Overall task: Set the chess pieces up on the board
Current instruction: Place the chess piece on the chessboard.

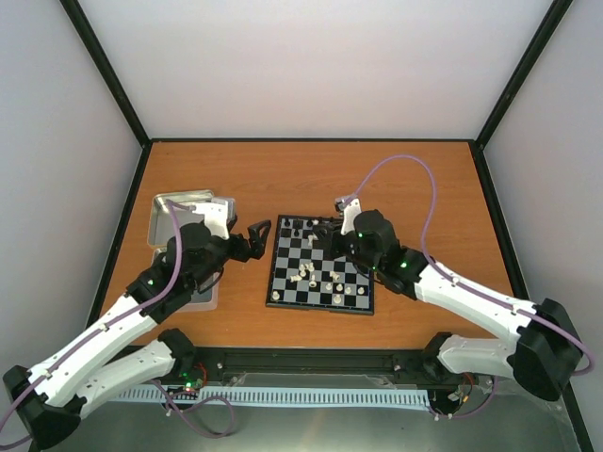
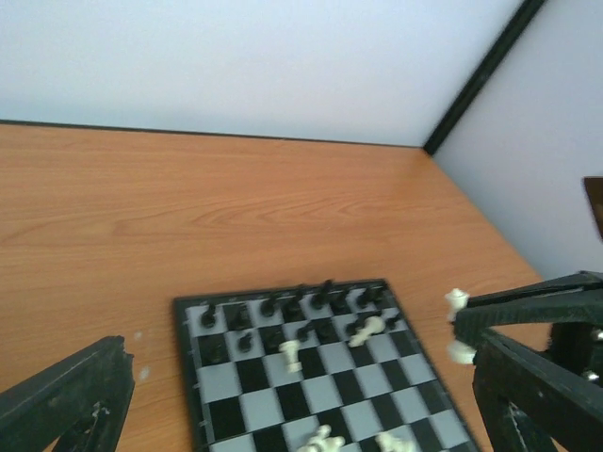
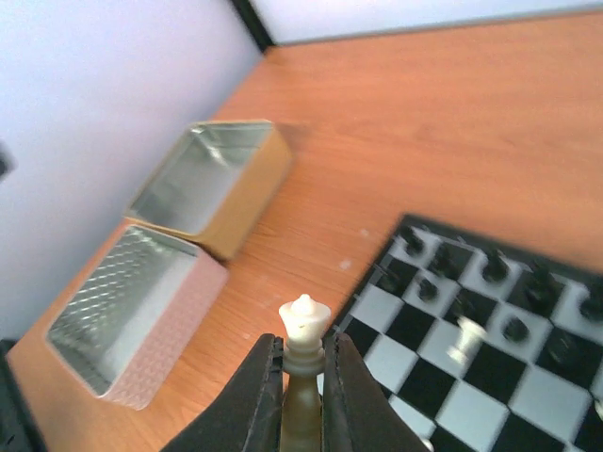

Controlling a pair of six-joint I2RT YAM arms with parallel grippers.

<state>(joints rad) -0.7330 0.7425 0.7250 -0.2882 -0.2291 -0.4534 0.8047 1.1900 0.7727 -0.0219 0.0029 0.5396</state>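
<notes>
The board [image 1: 313, 252] lies at mid-table. Black chess pieces [image 2: 283, 309] stand along its far rows, and several white chess pieces [image 2: 290, 354] lie scattered or tipped on it. My right gripper [image 3: 303, 350] is shut on a cream-white crowned piece [image 3: 304, 323], held upright above the board. Over the table just left of the board [image 2: 245, 400], my left gripper [image 2: 287, 339] stands open with nothing between its fingers. Two small white bits [image 2: 457, 301] seen near its right fingertip are the ends of the piece in my right gripper.
Left of the board stand two open metal tins, a gold one [image 3: 212, 174] and a pink one [image 3: 132, 311]; my left arm partly covers them [image 1: 184, 209]. Grey walls close in the table on three sides. Bare wood lies beyond the board.
</notes>
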